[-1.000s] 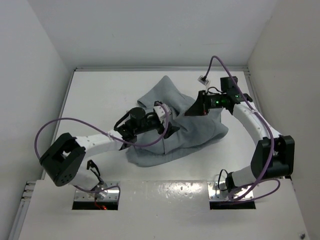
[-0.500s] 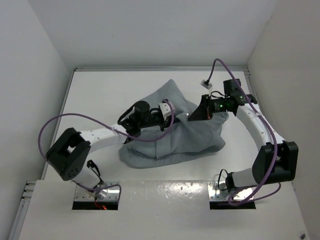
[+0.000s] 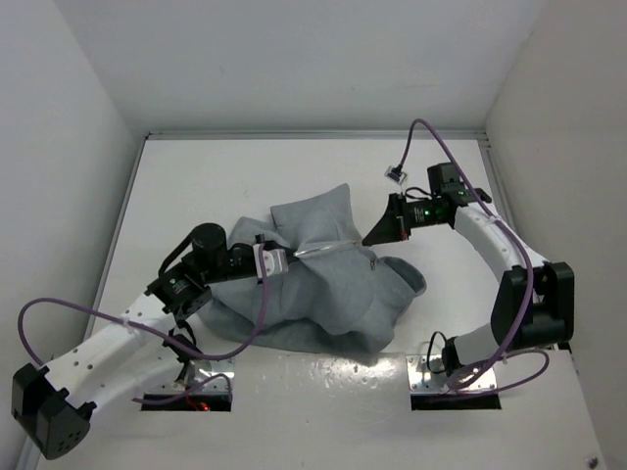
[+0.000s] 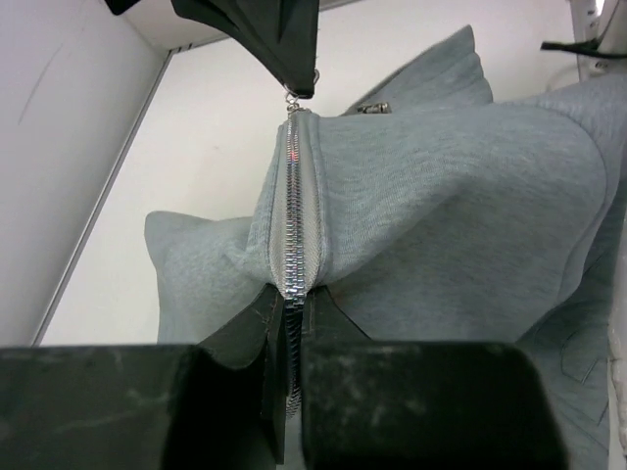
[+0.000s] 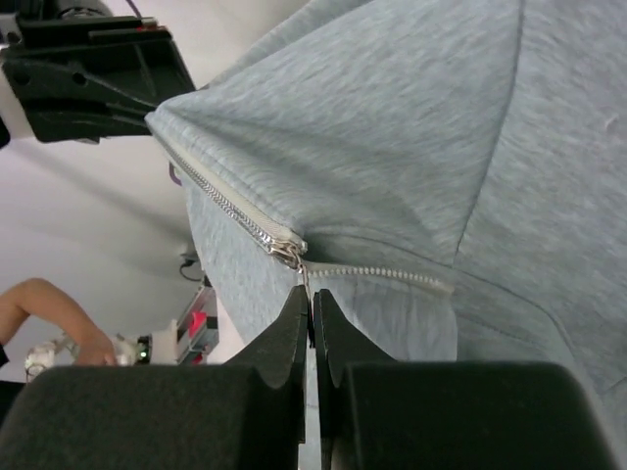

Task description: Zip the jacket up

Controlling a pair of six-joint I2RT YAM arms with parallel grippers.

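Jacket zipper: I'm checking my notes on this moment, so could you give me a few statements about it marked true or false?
The left hand is shut on the zipper. True.
The right hand is open, holding nothing. False: it pinches the zipper pull.
The zipper runs taut between both hands. True.
The jacket lies flat. False: it is bunched and lifted at the zipper.

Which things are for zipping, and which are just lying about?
For the job:
light grey soft fabric jacket
its silver metal zipper
left claw, clamped on the jacket's zipper edge
right claw, pinching the zipper pull

Just lying about:
purple cables
small white plug
white table
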